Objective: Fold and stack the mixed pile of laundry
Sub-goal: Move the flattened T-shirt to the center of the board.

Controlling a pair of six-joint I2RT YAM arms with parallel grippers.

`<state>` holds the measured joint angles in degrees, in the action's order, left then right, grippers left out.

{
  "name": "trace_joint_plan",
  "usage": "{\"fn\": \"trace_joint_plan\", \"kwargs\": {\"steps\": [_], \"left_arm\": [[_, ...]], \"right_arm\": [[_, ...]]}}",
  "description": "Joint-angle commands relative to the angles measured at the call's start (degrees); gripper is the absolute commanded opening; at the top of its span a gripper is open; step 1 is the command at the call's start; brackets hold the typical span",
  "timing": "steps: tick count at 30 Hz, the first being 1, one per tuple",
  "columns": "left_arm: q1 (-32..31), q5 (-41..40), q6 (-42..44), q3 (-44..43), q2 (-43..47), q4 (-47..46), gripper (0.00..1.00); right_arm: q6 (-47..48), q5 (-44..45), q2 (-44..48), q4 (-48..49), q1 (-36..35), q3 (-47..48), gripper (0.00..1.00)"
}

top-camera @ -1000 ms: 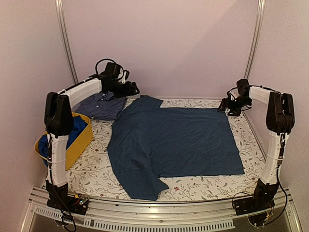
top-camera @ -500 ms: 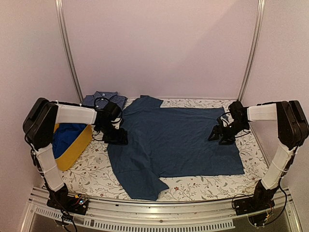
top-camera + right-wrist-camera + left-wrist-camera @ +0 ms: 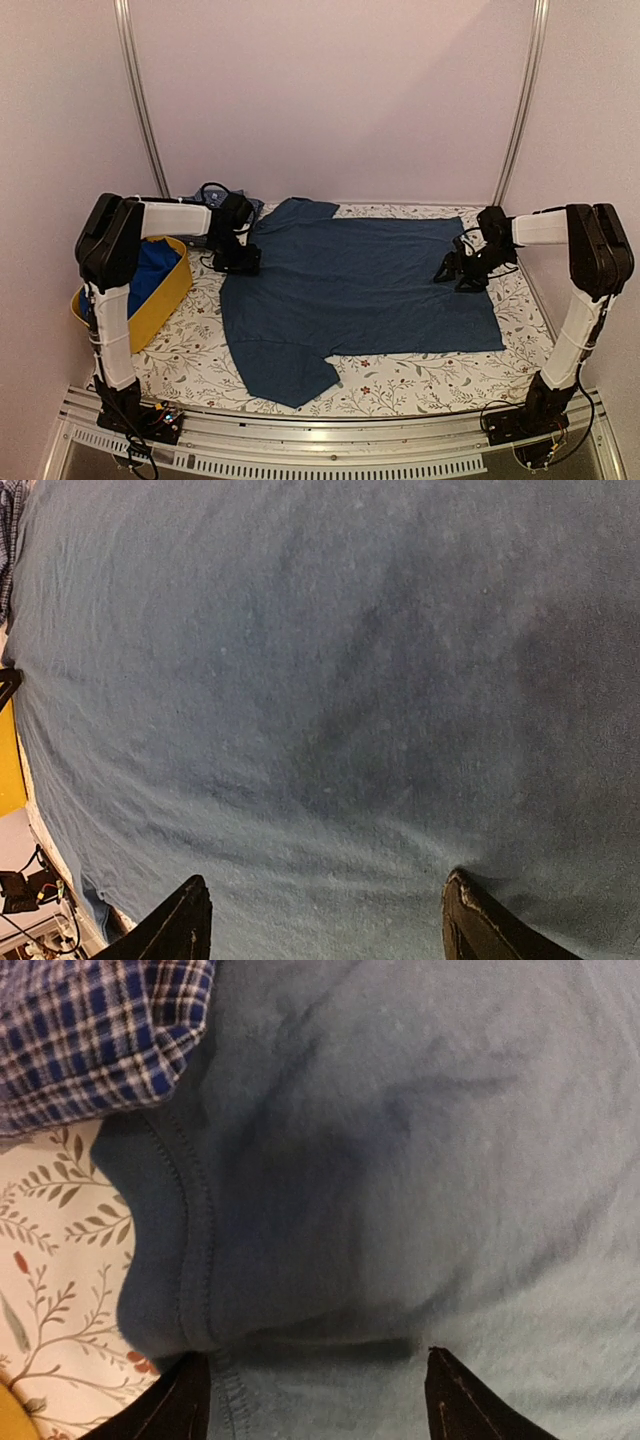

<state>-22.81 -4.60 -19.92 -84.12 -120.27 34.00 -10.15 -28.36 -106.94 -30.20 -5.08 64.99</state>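
Observation:
A large dark navy-teal T-shirt point(image 3: 360, 290) lies spread flat on the floral table cover point(image 3: 190, 350). My left gripper point(image 3: 237, 262) is low at its left edge by the sleeve seam. In the left wrist view the left gripper point(image 3: 315, 1400) is open, its fingertips point(image 3: 180, 1405) set wide on the teal cloth point(image 3: 400, 1160) with a low ridge of cloth between them. My right gripper point(image 3: 455, 275) rests on the shirt's right part; close up, the right gripper point(image 3: 330, 925) is open over flat cloth point(image 3: 330, 680). The checked shirt point(image 3: 90, 1040) lies just left of the back sleeve.
A yellow tub point(image 3: 165, 295) stands at the left with a royal-blue piece point(image 3: 150, 268) in it. In the top view my left arm hides most of the checked shirt point(image 3: 255, 208). Metal rails run along the table's near edge point(image 3: 330, 425).
Both arms came down from the back corners onto the T-shirt. The left gripper narrowed a little and shifted toward the back; the shirt's left side and front sleeve shifted slightly.

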Motion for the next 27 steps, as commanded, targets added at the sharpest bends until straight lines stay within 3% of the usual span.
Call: {"fn": "trace_joint_plan", "kwargs": {"steps": [1, 7, 13, 22, 27], "left_arm": [[-1.1, 0.9, 0.3, 4.3, 10.7, 0.6, 0.77], [-6.2, 9.8, -12.4, 21.3, 30.0, -0.2, 0.80], [-10.2, 12.2, -26.9, 35.1, 44.2, -1.2, 0.80], [-13.5, 12.0, -38.2, 41.4, 48.1, 0.7, 0.77], [-13.6, 12.0, -42.5, 43.4, 49.2, 1.1, 0.76]], "right_arm": [[-1.3, 1.2, 8.4, -4.9, 0.8, -0.2, 0.79], [-8.6, 4.5, 25.0, -9.8, 3.8, -11.3, 0.80], [-16.9, 9.9, 34.5, -14.9, 8.0, -20.9, 0.77], [-22.2, 15.7, 39.0, -17.7, 11.6, -28.6, 0.65], [-23.5, 16.6, 36.7, -16.5, 11.7, -29.1, 0.54]]}}
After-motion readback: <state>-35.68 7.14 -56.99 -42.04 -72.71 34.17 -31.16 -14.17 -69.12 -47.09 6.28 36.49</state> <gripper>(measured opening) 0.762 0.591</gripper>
